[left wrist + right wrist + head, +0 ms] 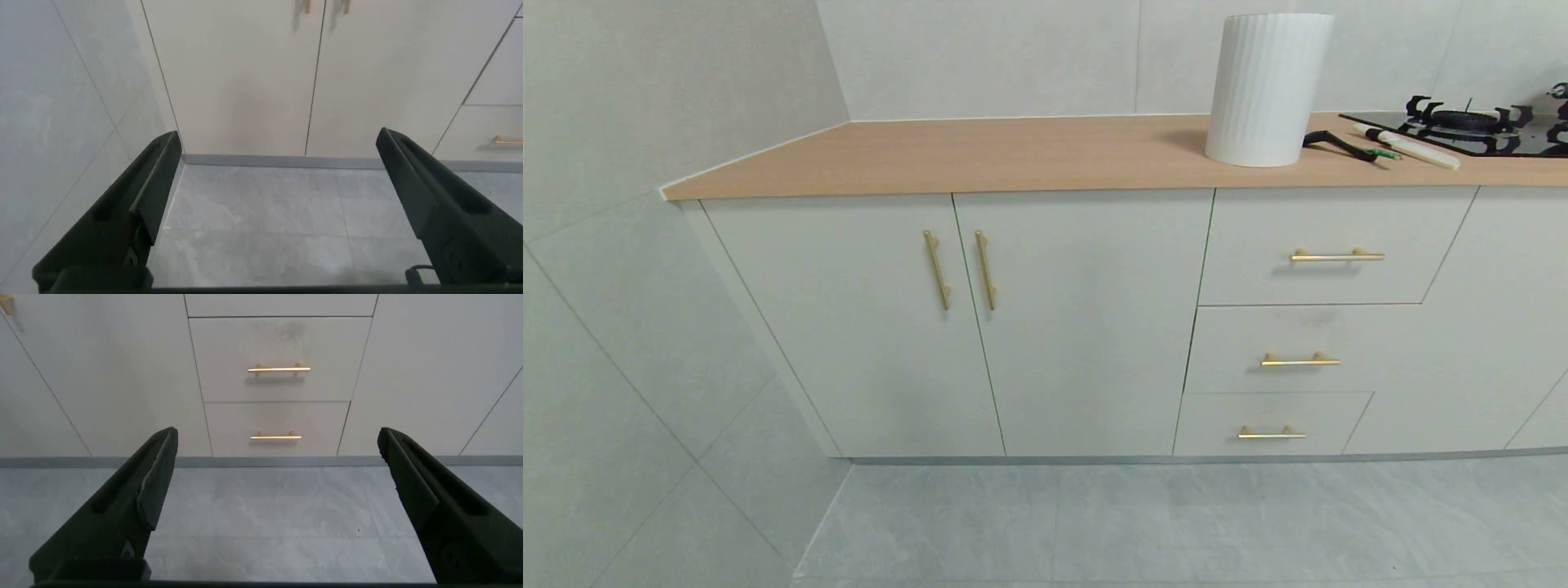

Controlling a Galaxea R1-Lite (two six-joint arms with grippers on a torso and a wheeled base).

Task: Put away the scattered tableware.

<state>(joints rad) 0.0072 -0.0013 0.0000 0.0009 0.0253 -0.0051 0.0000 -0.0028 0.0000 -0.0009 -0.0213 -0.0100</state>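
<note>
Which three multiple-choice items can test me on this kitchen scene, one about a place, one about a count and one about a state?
1. Where does the white ribbed container stand?
A. On the floor
B. Inside a drawer
C. On the wooden countertop

2. How many drawers with gold handles are stacked under the countertop?
A. Three
B. One
C. Five

3. In what state is the left gripper?
A. Shut on a spoon
B. Open, holding nothing
C. Shut on a plate

Answers:
1 C: its base rests on the countertop, beside the hob.
2 A: the head view shows three drawer fronts one above the other, each with one handle.
3 B: its fingers stand wide apart, with only the floor seen between them.
</note>
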